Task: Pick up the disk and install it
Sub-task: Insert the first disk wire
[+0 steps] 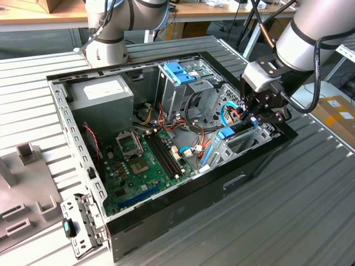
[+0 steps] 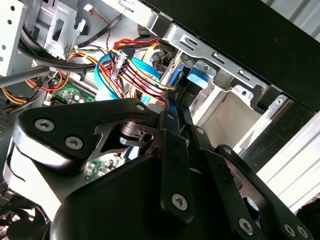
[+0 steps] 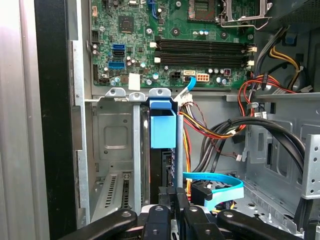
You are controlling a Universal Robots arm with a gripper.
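Now | disk [image 3: 163,127] upright in computer case [image 1: 183,202] bay | end effector [image 1: 265,111] fingers pressed together above it

The arm reaches in from the exterior view's right, wrist angled downward. The gripper [image 1: 260,113] hangs low, its black fingers [image 3: 172,200] drawn close together.
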